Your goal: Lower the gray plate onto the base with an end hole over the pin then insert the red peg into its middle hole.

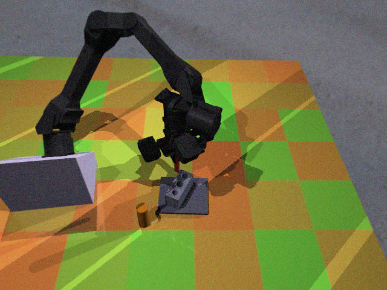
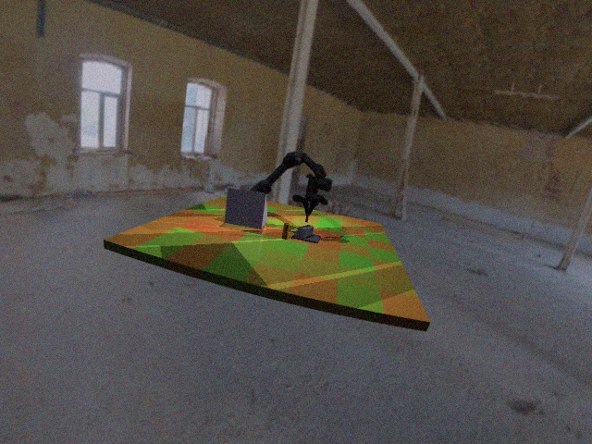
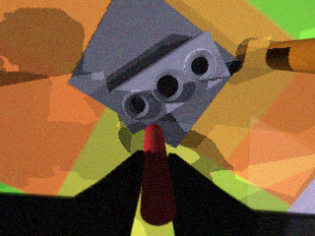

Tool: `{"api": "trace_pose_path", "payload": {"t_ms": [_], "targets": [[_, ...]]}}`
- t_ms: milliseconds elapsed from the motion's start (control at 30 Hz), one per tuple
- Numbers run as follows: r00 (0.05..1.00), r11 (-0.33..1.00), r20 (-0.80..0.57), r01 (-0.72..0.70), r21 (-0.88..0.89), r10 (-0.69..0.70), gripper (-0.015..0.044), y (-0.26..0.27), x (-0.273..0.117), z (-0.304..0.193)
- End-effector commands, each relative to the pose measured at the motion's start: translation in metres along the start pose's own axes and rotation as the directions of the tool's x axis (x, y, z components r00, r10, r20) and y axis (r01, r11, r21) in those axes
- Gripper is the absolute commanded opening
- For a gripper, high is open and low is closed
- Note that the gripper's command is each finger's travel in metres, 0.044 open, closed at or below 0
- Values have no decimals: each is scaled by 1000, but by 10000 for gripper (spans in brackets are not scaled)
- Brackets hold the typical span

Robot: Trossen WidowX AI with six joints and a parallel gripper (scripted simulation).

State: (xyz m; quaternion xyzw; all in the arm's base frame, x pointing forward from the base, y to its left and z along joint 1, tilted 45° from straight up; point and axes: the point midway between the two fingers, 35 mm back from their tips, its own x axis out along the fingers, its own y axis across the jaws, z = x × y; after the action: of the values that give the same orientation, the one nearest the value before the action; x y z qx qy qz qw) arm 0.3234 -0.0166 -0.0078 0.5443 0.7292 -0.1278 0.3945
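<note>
The gray plate (image 1: pixel 172 201) (image 2: pixel 304 230) (image 3: pixel 148 81), a thick bar with three holes along its top, lies on the square dark gray base (image 1: pixel 199 199) (image 2: pixel 313 239) (image 3: pixel 118 39) and looks flat. The pin cannot be made out; the holes look dark. My gripper (image 1: pixel 177 157) (image 2: pixel 307 212) (image 3: pixel 155 158) is shut on the red peg (image 1: pixel 177 165) (image 2: pixel 306 218) (image 3: pixel 157 192), which points downward below the fingers. The peg's lower end is above and just beyond the plate's far end in the top view. It stands clear of the holes.
An orange cylinder (image 1: pixel 143 215) (image 2: pixel 285 231) (image 3: pixel 300 55) stands beside the base, at its near left in the top view. A large gray block (image 1: pixel 46 182) (image 2: pixel 245 207) stands at the left by the arm's foot.
</note>
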Motion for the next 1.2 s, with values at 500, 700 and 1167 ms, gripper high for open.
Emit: {"api": "trace_pose_path", "payload": {"t_ms": [500, 700, 1167], "targets": [[1000, 1000, -3, 0, -24, 0, 0, -9, 3, 33], [1000, 1000, -3, 0, -24, 0, 0, -9, 3, 33], [1000, 1000, -6, -4, -18, 4, 0, -8, 3, 32]]}}
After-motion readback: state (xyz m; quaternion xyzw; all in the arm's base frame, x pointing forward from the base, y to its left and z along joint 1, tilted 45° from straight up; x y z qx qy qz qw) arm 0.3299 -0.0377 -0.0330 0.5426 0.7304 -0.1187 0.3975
